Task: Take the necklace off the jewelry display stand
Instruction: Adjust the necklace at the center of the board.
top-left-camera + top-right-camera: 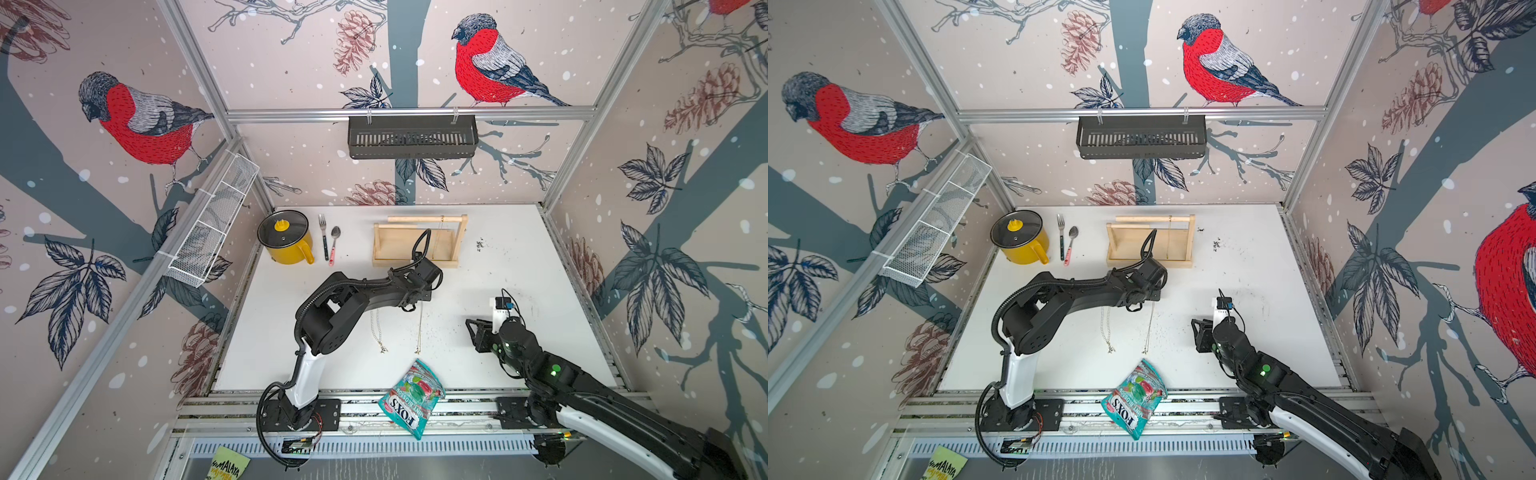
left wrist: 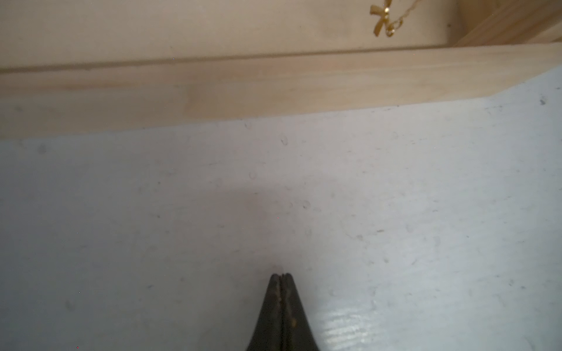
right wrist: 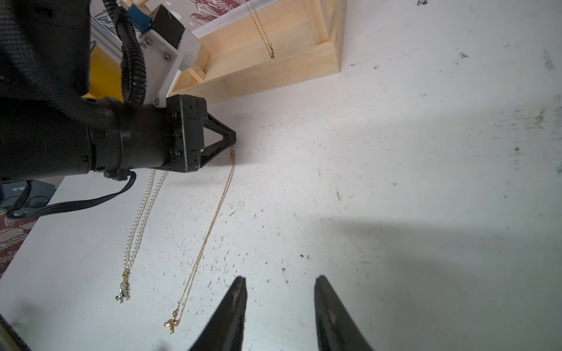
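While one gold necklace (image 1: 441,237) hangs from the dowel of the jewelry display stand (image 1: 390,262), pendant dangling over the tray, you'll find the stand itself at the back middle of the white table (image 1: 519,291). Your left gripper (image 3: 233,137) sits just in front of the tray's front rail, jaws pressed together with nothing visible between them, tips low over the table. A gold chain (image 3: 209,231) lies stretched out on the table, its far end just beside those tips, and a pearl necklace (image 3: 140,225) lies alongside it. Your right gripper (image 3: 279,281) hovers nearby, jaws spread and empty. A yellow pot (image 1: 284,245), fork (image 1: 323,239) and spoon (image 1: 333,247) sit left of the stand.
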